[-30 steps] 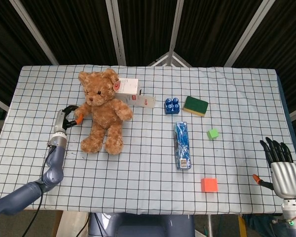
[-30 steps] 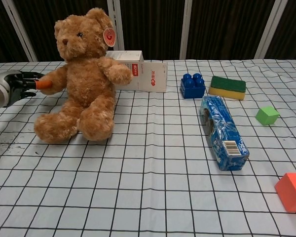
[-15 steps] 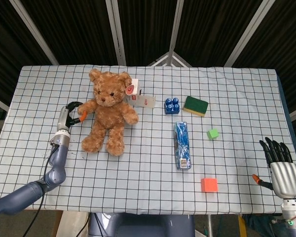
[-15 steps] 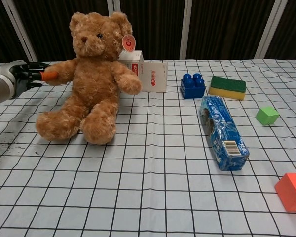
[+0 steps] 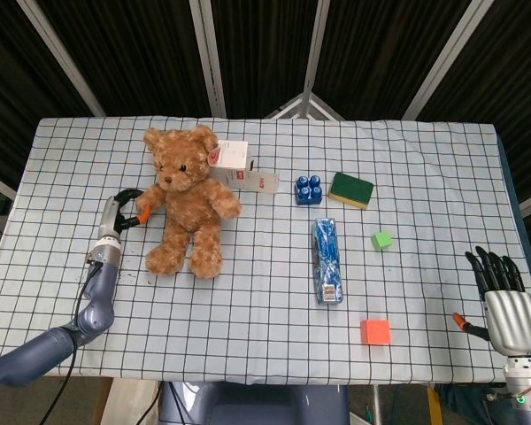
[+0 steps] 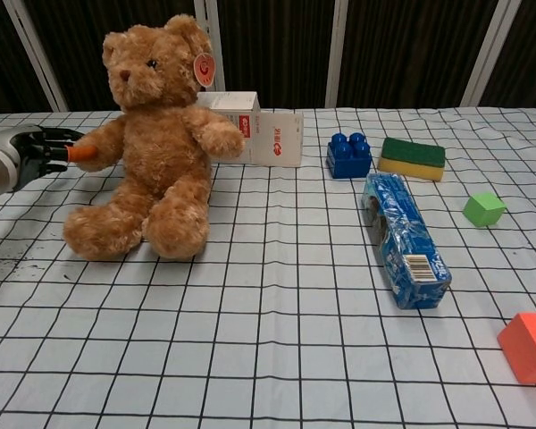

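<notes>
Left hand: our left hand pinches the teddy bear's near paw between its fingers, at the bench's left side; in the chest view the same hand shows at the frame's left edge, its orange-tipped thumb on the paw.
Right hand: our right hand hangs off the bench's right front corner, fingers straight and apart, holding nothing.
Teddy bear: it sits upright on the checked cloth, left of centre, legs forward, its tagged ear just in front of the white carton.
Other things: blue block, green-and-yellow sponge, blue packet, small green cube and orange-red cube lie well apart from the bear, to its right.
Step in hand: we judge that we are moving the bear about by its paw, the grasp already made.
Next move calls for: a firm pinch on soft plush, which may slip, and a steady pull that keeps the bear from toppling onto the carton.
Change from half a second ago: the bear has shifted back to our left and towards us, its head turned slightly, uncovering more of the carton; our left hand has followed it, and our right hand has stayed where it was.
</notes>
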Controlling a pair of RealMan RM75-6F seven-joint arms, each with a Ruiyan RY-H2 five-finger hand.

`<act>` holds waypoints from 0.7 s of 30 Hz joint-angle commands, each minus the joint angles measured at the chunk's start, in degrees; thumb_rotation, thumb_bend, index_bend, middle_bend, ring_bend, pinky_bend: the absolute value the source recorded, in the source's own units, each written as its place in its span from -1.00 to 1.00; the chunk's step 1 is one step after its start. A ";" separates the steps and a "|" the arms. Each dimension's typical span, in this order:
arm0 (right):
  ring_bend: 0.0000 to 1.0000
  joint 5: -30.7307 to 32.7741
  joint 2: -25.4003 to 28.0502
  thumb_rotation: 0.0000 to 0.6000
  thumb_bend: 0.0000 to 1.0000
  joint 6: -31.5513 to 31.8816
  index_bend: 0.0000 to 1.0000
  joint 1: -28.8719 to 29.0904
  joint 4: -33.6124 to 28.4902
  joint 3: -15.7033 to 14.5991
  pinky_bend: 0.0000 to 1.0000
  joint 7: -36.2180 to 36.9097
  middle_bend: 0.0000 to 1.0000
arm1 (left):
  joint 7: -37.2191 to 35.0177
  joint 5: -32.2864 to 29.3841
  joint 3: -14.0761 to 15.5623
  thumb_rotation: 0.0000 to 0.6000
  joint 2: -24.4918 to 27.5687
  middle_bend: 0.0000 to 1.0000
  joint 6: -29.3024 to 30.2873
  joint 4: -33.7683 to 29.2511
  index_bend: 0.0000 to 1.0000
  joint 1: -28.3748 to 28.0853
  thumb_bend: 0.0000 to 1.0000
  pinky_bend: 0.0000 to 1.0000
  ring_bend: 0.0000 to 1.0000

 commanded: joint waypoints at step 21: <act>-1.00 -0.18 0.07 1.00 -0.70 0.06 -1.00 -0.02 -0.11 -0.11 -1.00 0.19 -1.00 | -3.34 4.04 -1.42 1.00 1.70 -0.32 2.68 -6.08 -0.15 1.09 0.17 -1.00 -1.00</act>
